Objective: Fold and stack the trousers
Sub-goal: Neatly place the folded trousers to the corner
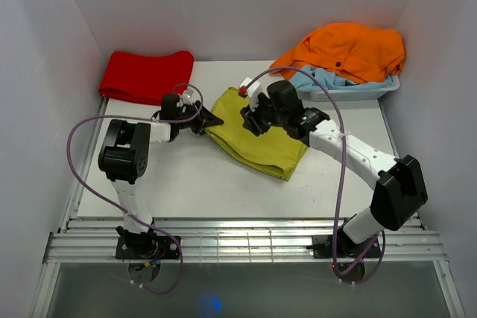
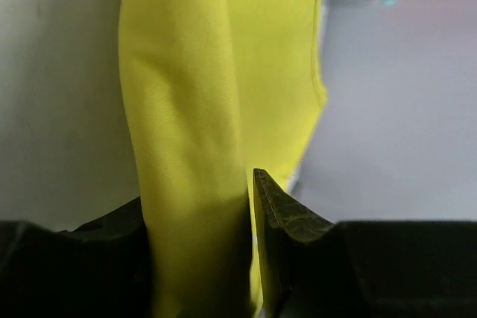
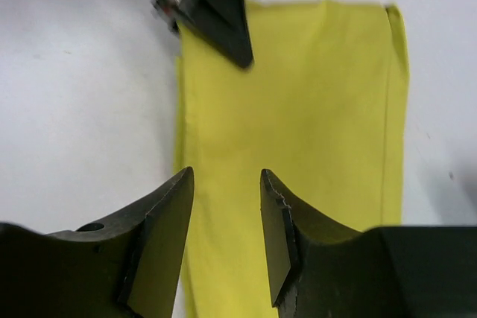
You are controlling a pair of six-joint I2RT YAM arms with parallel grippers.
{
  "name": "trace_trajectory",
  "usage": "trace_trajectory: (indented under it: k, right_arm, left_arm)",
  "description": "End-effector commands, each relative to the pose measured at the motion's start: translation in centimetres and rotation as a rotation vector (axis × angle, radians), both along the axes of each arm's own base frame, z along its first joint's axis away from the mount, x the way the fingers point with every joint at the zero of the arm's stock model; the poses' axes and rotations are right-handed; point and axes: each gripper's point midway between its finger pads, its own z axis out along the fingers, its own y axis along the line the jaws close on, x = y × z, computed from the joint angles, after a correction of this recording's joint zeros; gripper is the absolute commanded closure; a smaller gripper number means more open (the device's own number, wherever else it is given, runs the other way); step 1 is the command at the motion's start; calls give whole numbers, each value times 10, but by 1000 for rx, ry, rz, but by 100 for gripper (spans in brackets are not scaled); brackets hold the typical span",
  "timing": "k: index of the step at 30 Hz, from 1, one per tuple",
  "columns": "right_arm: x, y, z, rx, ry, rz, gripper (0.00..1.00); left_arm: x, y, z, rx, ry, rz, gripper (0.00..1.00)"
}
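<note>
Near the middle of the top view, on the white table (image 1: 186, 176), lie the trousers (image 1: 261, 139). They are folded into a compact yellow-green packet that runs slanted from upper left to lower right. The left gripper (image 1: 211, 119) comes from the left side to the upper left edge of this packet. Its wrist camera shows a raised fold of the yellow fabric standing between the two dark fingers (image 2: 287, 221). The fingers press on the fold from both sides, so this pincer is clenched on the trousers.

The right gripper (image 3: 226, 184) is over the upper part of the packet, just beside the left one. In its wrist view the two fingers are apart and flat yellow cloth is seen through the gap. Nothing is held between them, so it is released. The tips do not touch the cloth. At the top of the same view the dark tip of the left gripper sits at the far edge of the fabric.

At upper left of the top view a red cloth (image 1: 145, 76) lies folded at the back of the table. At upper right an orange garment (image 1: 346, 48) is heaped over a light blue garment (image 1: 335, 80) in a white bin (image 1: 373, 93), well apart from the trousers.
</note>
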Motion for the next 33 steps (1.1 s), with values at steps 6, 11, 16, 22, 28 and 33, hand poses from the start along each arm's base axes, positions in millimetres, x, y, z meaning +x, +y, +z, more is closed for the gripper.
trace_trajectory:
  k: [6,11,16,22,28,33]
  right_arm:
    - [33,-68,-19,1,95,-103,53]
    - [39,-74,-16,3,86,-120,53]
    - [39,-78,-18,5,92,-127,53]
    - [40,-79,-19,-3,87,-128,53]
    - [41,-79,-22,-7,90,-125,54]
    - [40,-78,-25,-8,101,-117,54]
  left_arm:
    - [108,58,48,738,-433,15,100]
    - [145,74,83,887,-608,8,100]
    - [175,98,121,918,-689,156,100]
    - [195,116,157,883,-738,291,100]
    - [205,147,188,846,-784,418,100]
    - [215,167,207,849,-796,468,100]
